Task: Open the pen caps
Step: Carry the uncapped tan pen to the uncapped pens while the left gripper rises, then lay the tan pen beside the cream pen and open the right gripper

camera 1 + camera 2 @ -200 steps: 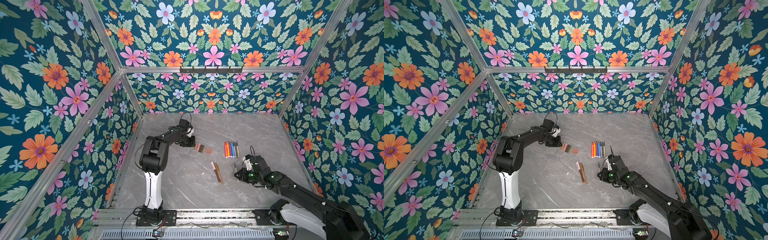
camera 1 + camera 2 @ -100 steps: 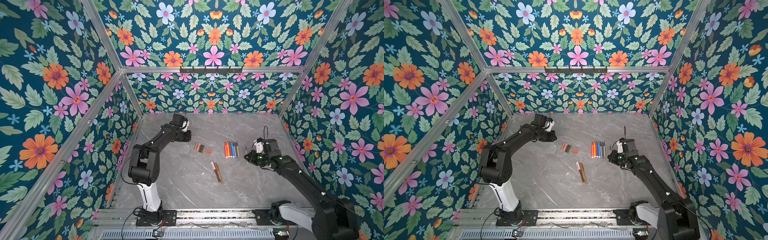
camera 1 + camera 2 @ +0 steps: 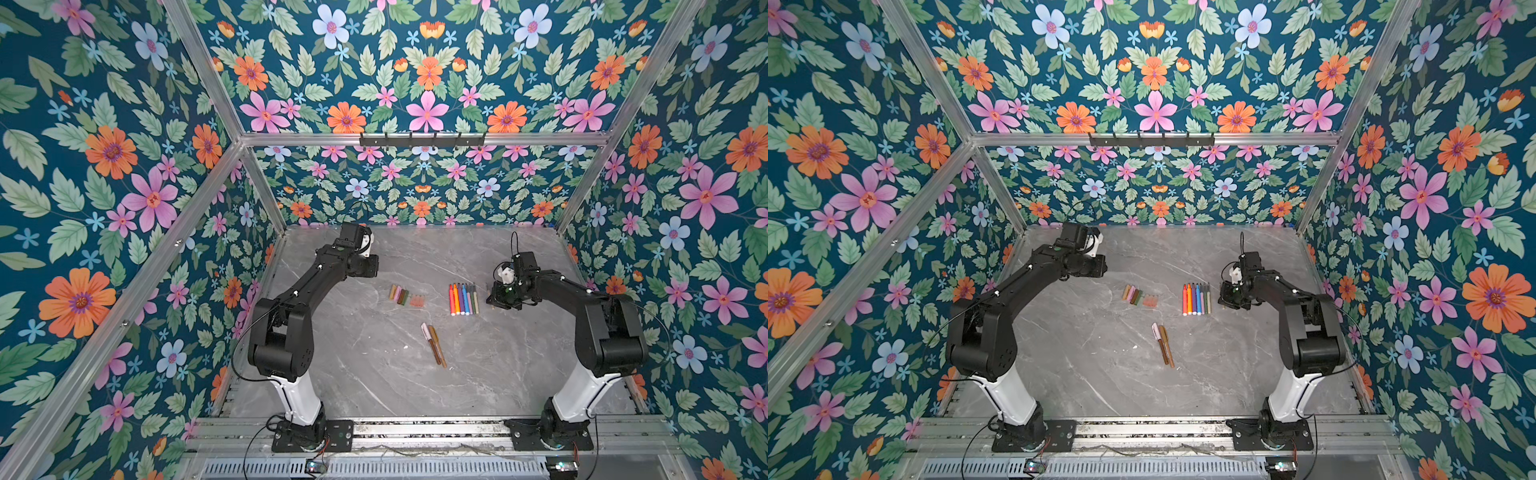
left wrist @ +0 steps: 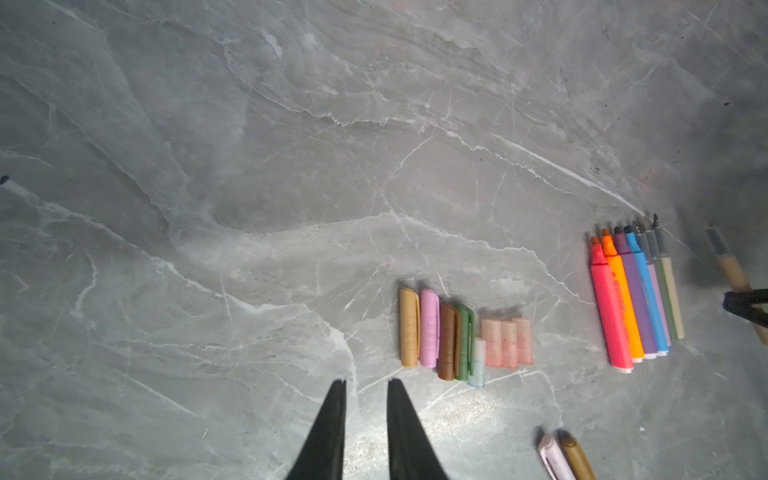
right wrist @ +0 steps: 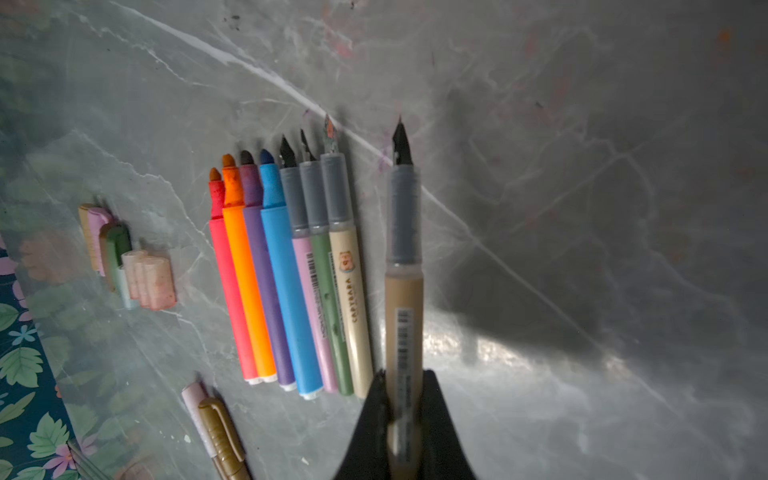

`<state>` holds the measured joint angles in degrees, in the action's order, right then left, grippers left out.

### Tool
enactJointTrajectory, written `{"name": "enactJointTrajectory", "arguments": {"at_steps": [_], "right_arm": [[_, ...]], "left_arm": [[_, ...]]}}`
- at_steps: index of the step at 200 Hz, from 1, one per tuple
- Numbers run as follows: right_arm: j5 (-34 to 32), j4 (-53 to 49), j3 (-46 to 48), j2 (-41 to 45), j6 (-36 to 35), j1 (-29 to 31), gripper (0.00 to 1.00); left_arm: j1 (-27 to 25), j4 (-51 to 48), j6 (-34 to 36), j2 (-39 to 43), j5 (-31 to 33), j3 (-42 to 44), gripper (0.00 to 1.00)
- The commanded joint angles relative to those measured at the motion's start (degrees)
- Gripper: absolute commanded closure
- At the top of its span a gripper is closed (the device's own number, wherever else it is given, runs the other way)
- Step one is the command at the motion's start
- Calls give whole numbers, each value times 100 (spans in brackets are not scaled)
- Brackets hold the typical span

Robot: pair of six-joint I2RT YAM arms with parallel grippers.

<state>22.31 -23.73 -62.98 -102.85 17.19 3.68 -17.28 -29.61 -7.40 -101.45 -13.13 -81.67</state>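
The right gripper (image 5: 401, 376) clamps a barcoded tan pen (image 5: 402, 257) just right of the row of 7 pens (image 5: 286, 270); the cream pen (image 5: 353, 299) reads CAPYBARA. The left gripper (image 4: 365, 380), slightly parted and empty, hovers near the pen caps (image 4: 457, 336), left of that row.

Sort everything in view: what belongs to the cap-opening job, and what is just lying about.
Job: seven uncapped pens in a row; removed caps; two capped pens; tan pen, uncapped, clamped in the right jaws.
Lying about: only the hook rail on the back frame.
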Motion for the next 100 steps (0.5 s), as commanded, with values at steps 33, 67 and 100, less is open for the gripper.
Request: {"name": "enactJointTrajectory", "arguments": {"at_steps": [33,67,100], "right_arm": [[186,148,-49,-334,-24,1,100],[186,107,-146,-428,-23,5,100],[222,-35,-319,-604,-33,1,100]], "left_arm": [[-21,-80,66,73,60,-7,78],[-21,-80,46,73,-54,-15,78],[-22,-83,54,64,-32,-16,78]]}}
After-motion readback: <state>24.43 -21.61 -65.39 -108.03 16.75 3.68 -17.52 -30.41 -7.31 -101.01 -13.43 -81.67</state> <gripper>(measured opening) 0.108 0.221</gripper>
